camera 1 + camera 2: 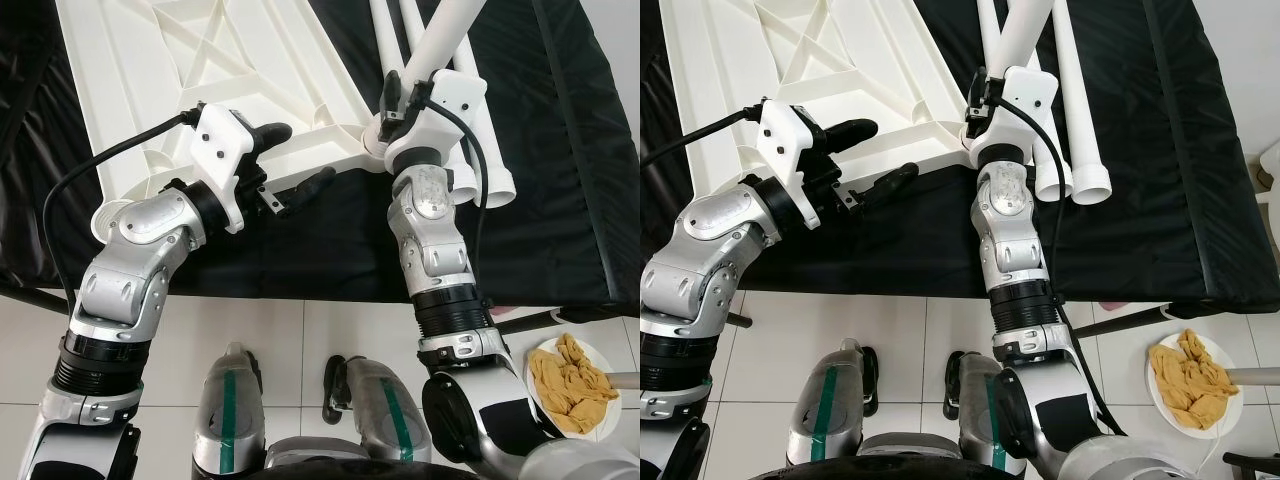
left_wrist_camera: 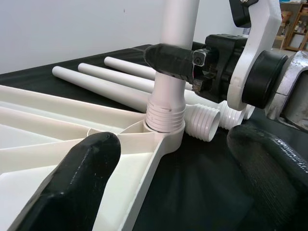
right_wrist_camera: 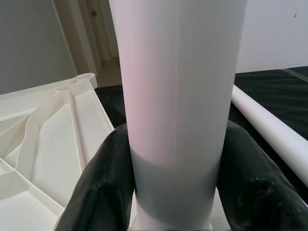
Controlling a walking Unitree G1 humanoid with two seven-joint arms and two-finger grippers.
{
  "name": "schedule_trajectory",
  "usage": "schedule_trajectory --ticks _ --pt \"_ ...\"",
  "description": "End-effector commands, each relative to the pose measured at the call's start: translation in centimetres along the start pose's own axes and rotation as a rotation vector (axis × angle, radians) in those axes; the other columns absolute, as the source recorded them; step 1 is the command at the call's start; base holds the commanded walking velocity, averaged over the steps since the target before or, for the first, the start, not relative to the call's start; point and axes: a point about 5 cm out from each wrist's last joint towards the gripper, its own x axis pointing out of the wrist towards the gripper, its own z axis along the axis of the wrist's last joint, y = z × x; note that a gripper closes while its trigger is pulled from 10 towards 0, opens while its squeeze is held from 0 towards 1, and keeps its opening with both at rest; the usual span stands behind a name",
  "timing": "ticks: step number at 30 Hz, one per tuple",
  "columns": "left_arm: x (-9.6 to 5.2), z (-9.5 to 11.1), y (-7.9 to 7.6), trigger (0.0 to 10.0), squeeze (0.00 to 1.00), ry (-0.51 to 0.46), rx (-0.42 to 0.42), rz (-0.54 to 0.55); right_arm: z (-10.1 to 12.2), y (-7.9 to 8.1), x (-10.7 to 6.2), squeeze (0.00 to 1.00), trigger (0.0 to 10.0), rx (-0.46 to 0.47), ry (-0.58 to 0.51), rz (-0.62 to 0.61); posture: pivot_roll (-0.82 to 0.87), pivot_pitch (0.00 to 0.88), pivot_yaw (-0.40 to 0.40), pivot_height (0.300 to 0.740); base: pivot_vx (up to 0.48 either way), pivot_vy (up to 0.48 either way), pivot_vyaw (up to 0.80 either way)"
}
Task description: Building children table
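A white plastic tabletop [image 1: 200,60] lies upside down on a black cloth, its ribs facing up. A white leg [image 1: 445,35] stands upright in the corner socket [image 2: 163,132] nearest me, its threaded end seated in the socket. My right gripper [image 3: 175,192] is shut on this leg just above the socket, one black finger on each side. My left gripper [image 1: 300,160] is open beside the same corner. One of its fingers [image 2: 72,187] is over the tabletop's front rim and the other is over the cloth, with nothing between them.
Several loose white legs [image 1: 1080,120] lie side by side on the black cloth [image 1: 560,200], right of the held leg. On the tiled floor at the right stands a white plate [image 1: 530,385] with a crumpled yellow cloth. My feet [image 1: 230,400] are at the table's front edge.
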Motion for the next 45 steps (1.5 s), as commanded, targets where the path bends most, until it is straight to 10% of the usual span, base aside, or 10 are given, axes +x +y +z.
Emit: schedule_trajectory --ticks 1,34,36,37,40,41,45 --pt "0.1 0.0 0.1 10.0 0.0 0.004 0.013 0.039 -2.8 -2.3 -0.6 0.0 10.0 -0.034 0.14 -0.082 0.08 0.066 -0.053 0.74 0.0 0.0 0.0" --pt "0.2 0.0 0.1 10.0 0.0 -0.002 0.008 0.049 -2.0 -2.3 0.7 0.0 10.0 -0.055 0.139 -0.027 0.08 0.078 -0.058 0.74 0.0 0.0 0.0" --pt "0.2 0.0 0.1 10.0 0.0 -0.002 0.008 0.05 -1.9 -2.3 0.6 0.12 10.0 -0.053 0.137 -0.022 0.08 0.077 -0.057 0.74 0.0 0.0 0.0" --pt "0.2 0.0 0.1 10.0 0.0 -0.003 0.008 0.05 -1.9 -2.2 0.6 1.0 10.0 -0.043 0.135 -0.012 0.08 0.077 -0.057 0.74 0.0 0.0 0.0" --pt "0.2 0.0 0.1 10.0 0.0 -0.004 0.007 0.05 -1.8 -2.2 0.6 1.0 10.0 -0.051 0.127 -0.007 0.08 0.077 -0.057 0.74 0.0 0.0 0.0" --pt "0.2 0.0 0.1 10.0 0.0 -0.004 0.007 0.051 -1.8 -2.1 0.6 0.11 10.0 -0.055 0.124 -0.005 0.08 0.077 -0.057 0.74 0.0 0.0 0.0" --pt "0.3 0.0 0.1 10.0 0.0 -0.004 0.007 0.05 -1.8 -2.1 0.6 0.0 10.0 -0.049 0.126 0.0 0.08 0.075 -0.057 0.74 0.0 0.0 0.0"
